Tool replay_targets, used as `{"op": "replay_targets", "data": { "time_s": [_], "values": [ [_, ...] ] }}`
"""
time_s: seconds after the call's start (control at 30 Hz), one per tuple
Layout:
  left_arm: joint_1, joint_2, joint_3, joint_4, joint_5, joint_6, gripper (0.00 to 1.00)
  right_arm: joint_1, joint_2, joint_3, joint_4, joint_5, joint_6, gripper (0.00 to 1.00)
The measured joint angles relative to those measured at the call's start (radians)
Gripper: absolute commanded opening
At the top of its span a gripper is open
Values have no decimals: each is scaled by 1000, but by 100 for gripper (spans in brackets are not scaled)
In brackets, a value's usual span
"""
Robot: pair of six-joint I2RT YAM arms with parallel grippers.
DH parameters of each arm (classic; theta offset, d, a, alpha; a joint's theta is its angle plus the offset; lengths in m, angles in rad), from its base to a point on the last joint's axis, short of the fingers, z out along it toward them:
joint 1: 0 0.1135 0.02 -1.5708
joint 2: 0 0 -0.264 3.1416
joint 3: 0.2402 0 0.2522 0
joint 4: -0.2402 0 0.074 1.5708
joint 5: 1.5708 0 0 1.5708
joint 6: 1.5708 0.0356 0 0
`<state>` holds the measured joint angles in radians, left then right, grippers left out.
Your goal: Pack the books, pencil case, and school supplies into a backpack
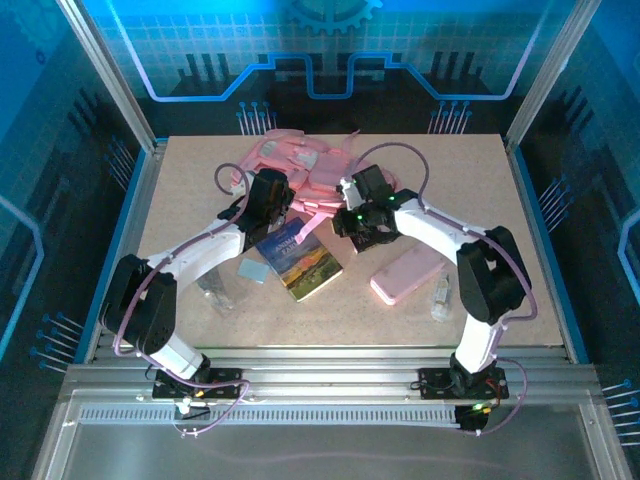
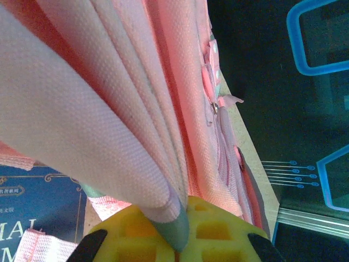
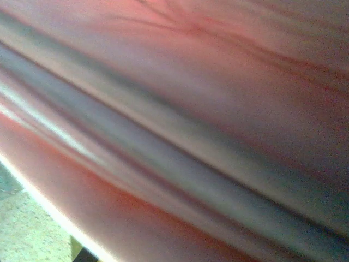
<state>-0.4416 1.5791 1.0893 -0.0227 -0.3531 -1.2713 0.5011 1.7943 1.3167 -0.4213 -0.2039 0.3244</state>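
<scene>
In the top view, the blue square (image 1: pixel 254 270) lies flat at centre left. The left claw (image 1: pixel 272 205) sits at the backpack's near left edge. The left wrist view shows it clamped narrow on a piped fold of fabric. The book (image 1: pixel 302 260) lies at centre, long axis running upper left to lower right, its upper corner hidden under the arm. The backpack (image 1: pixel 305 160) lies at upper centre, long axis left to right. The right claw (image 1: pixel 352 215) is closed at its near right edge. The wrist view there is blurred, so we cannot tell what it grips. The pencil case (image 1: pixel 408 275) points upper right. The clear item (image 1: pixel 441 297) lies just beside it, hard to make out.
</scene>
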Motion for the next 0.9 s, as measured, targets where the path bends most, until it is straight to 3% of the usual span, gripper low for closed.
{"op": "replay_targets", "data": {
  "time_s": [0.27,0.57,0.77,0.8,0.87,0.9],
  "values": [
    [85,0,3,-9,129,146,0,-121,-88,-75,-80,67,-96,0],
    [188,31,5,150,456,389,0,-188,-116,-76,-108,44,-163,0],
    [253,201,136,190,643,520,0,-166,-97,-92,-89,-18,-143,0],
    [258,233,165,186,659,533,14,-151,-90,-104,-75,-27,-128,0],
    [262,288,215,175,676,549,80,-125,-69,-116,-56,-45,-99,0],
    [262,309,237,161,680,549,99,-107,-50,-119,-43,-56,-78,0]
  ]
}}
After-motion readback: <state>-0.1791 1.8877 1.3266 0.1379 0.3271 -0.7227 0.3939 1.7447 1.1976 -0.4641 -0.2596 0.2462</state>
